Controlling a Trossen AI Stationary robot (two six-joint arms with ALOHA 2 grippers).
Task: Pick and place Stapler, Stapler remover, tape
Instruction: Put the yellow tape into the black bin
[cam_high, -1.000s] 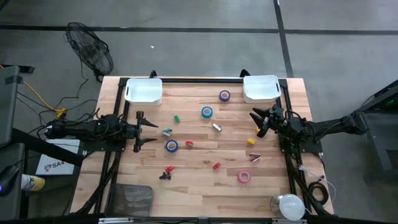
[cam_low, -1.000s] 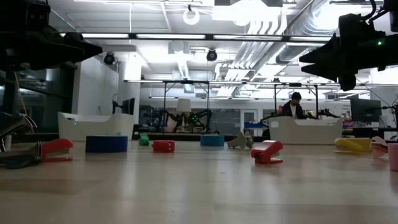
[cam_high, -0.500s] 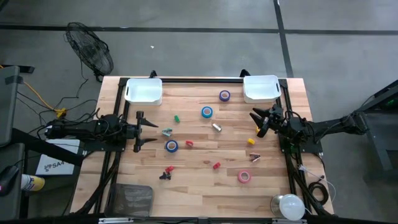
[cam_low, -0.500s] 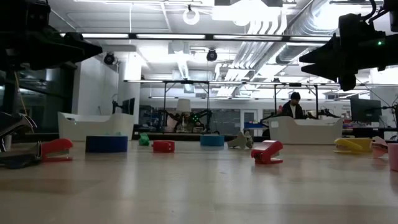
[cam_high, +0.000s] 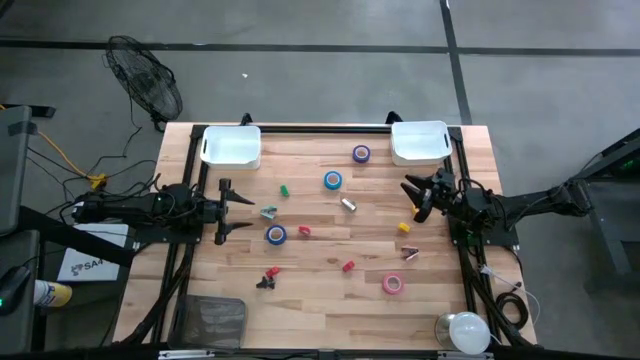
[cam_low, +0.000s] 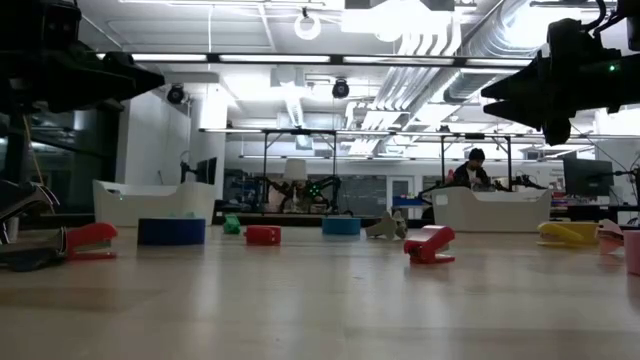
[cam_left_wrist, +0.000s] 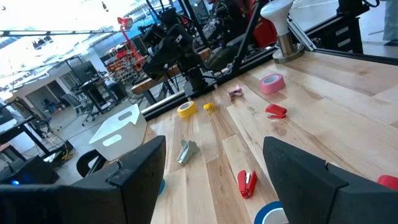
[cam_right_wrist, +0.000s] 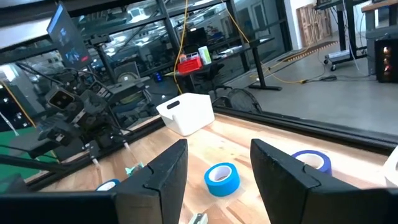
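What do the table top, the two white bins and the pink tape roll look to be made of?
Table top: pale wood planks, going by the visible grain and seams, with a slight sheen in the low view.
White bins: probably moulded plastic, smooth with rounded rims.
Pink tape roll: likely glossy plastic tape wound on a pale core; the core's material is unclear.

Bright ceiling lights (cam_low: 310, 25) glare behind my silhouetted arms, while the table (cam_high: 330, 300) lies evenly lit with soft shadows.
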